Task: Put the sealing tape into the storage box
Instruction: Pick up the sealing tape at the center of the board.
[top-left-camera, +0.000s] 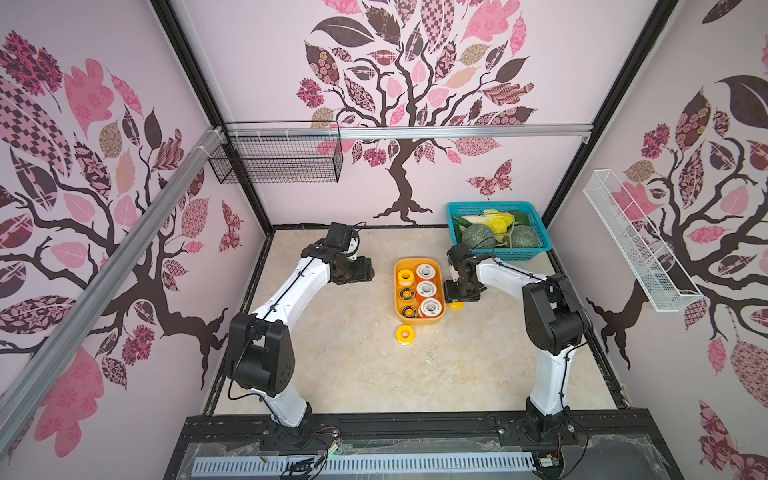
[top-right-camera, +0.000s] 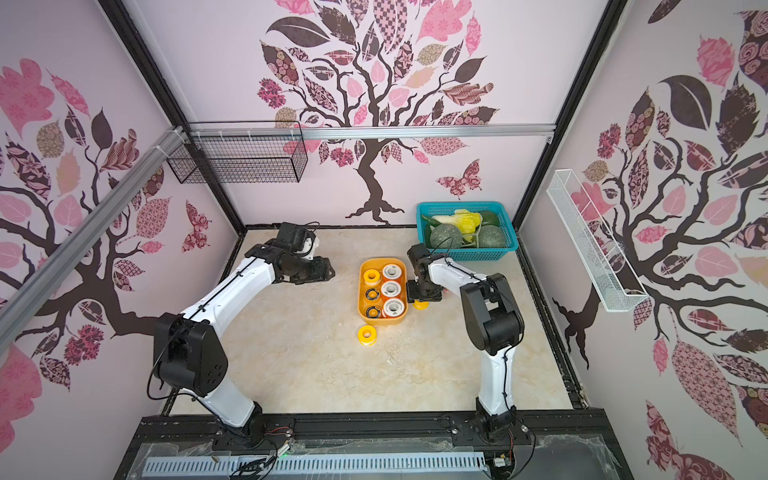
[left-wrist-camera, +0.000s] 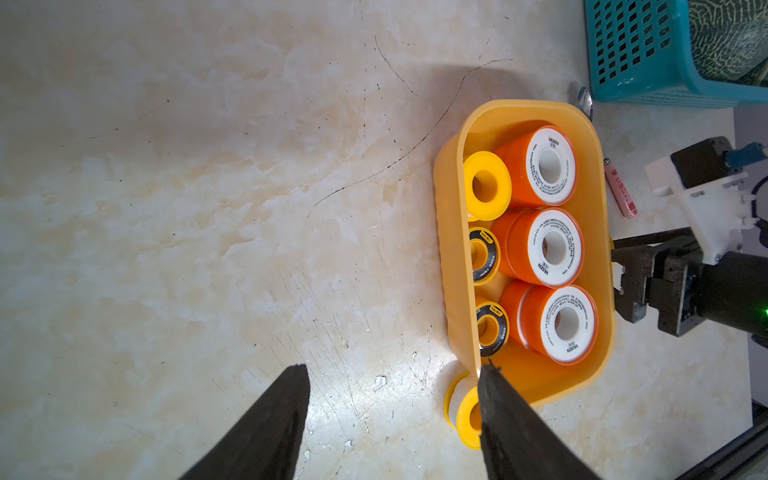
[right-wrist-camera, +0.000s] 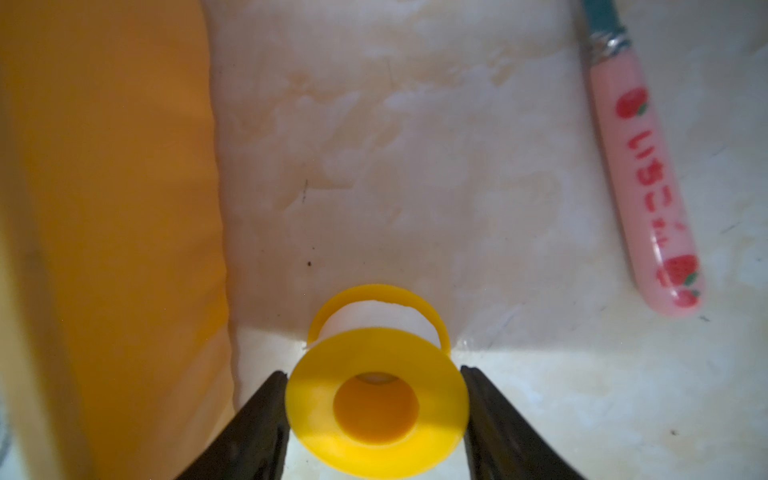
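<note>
– Six sealing tape spools (top-left-camera: 426, 289) sit in the storage box (top-left-camera: 419, 261) in both top views; a loose yellow spool (top-left-camera: 405, 332) lies on the counter (top-left-camera: 353, 365) just beside it.
– Left wrist?
– My left end effector (left-wrist-camera: 393, 368) gapes wide, empty.
– Right wrist?
– Right end effector (right-wrist-camera: 374, 371) brackets a second yellow spool (right-wrist-camera: 376, 407) beside the box; can't tell if clamped.

Spools (top-left-camera: 426, 289) sit in the storage box (top-left-camera: 419, 321), a loose spool (top-left-camera: 405, 335) before it, another spool (top-left-camera: 456, 306) seemingly just right.

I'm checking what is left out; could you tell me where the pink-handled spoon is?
In the right wrist view the spoon lies on the table, right of the storage box, beside the right gripper.
</note>
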